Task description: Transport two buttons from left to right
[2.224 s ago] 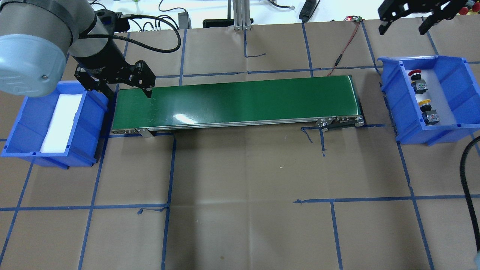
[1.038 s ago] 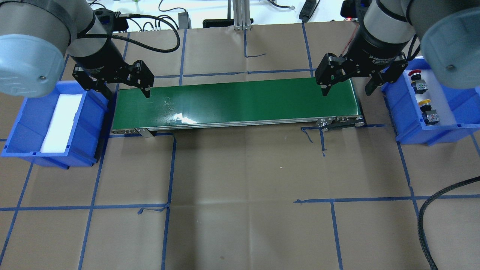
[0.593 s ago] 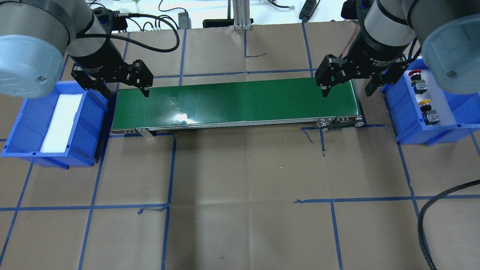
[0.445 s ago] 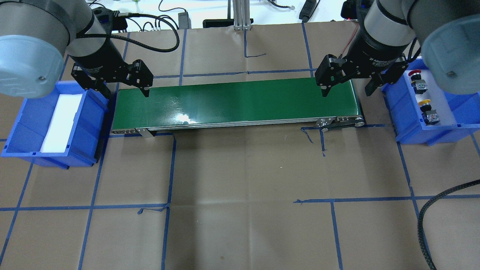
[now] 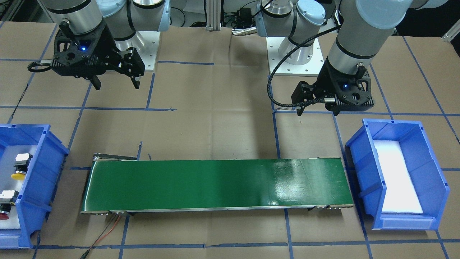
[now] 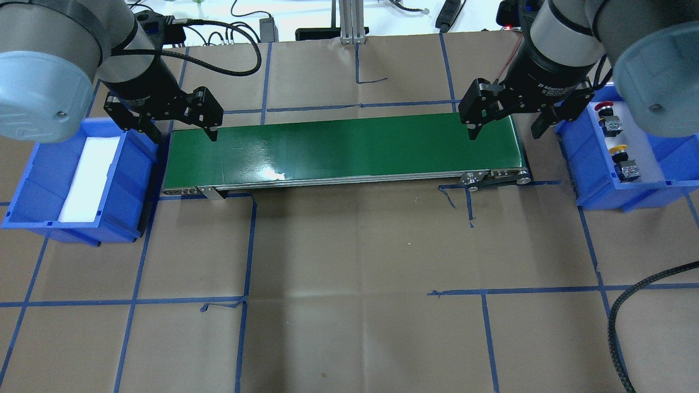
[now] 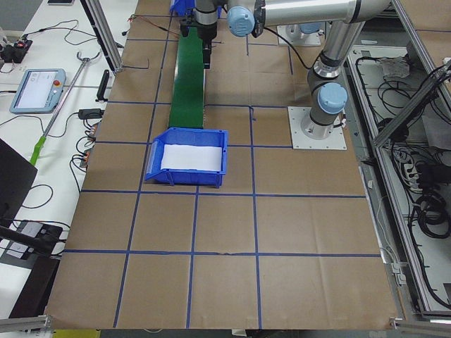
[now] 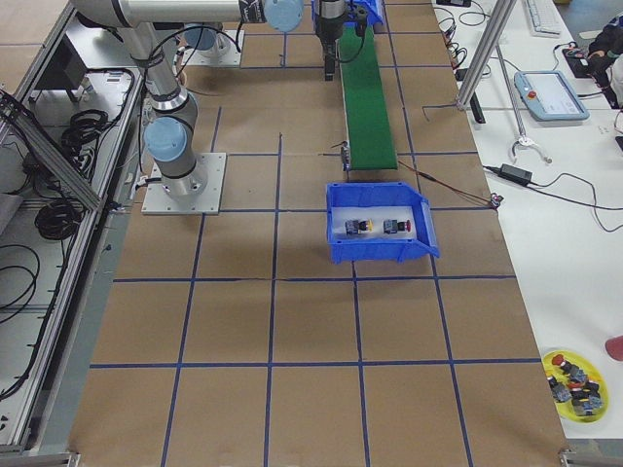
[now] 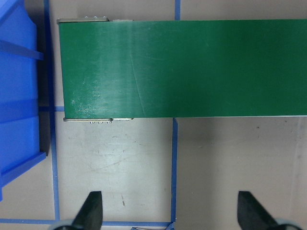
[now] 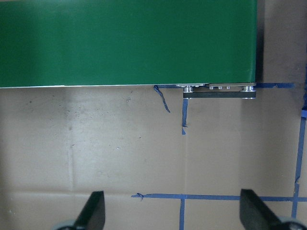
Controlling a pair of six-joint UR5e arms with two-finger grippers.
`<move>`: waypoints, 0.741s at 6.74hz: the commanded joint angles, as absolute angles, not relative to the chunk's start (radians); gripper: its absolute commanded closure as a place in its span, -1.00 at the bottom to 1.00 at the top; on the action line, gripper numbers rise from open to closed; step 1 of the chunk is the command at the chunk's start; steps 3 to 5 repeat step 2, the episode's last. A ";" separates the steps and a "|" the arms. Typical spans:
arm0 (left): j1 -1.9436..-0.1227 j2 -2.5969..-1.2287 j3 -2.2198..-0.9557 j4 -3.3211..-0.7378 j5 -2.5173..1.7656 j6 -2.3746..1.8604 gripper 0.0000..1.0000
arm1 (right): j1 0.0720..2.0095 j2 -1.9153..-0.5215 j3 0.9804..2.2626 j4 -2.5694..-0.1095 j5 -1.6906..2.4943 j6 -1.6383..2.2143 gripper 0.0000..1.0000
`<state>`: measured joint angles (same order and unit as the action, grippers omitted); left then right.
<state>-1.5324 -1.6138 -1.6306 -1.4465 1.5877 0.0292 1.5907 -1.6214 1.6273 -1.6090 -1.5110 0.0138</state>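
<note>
Buttons (image 6: 610, 125) are found in the right blue bin (image 6: 600, 188) on the desk (image 6: 349, 262), just past the green conveyor belt (image 6: 349, 147): the red-capped button (image 6: 603, 106) farther from the robot, the yellow-capped button (image 6: 618, 148) nearer. The jaws of the left gripper (image 6: 182, 135) and the right gripper (image 6: 505, 132) are spread wide and empty, held near opposite belt ends.

Right blue bin (image 5: 54, 158) cut by the front-facing view's left edge, red-capped button (image 5: 6, 201) partly out of frame, right arm's grey joint (image 6: 655, 71) covering the bin's far corner overhead, wrist views showing only fingertips (image 9: 91, 211), left gripper (image 6: 183, 135) and right gripper (image 6: 504, 135) too small to read in side views
</note>
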 commanded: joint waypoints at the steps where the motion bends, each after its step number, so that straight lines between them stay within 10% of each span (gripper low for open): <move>1: -1.532 -1.614 -1.631 -1.447 1.588 0.029 -0.99 | 1.591 -1.621 1.625 -1.609 -1.511 0.014 -1.00; 5: -1.532 -1.614 -1.631 -1.447 1.588 0.029 -0.99 | 1.591 -1.621 1.623 -1.609 -1.511 0.014 -1.00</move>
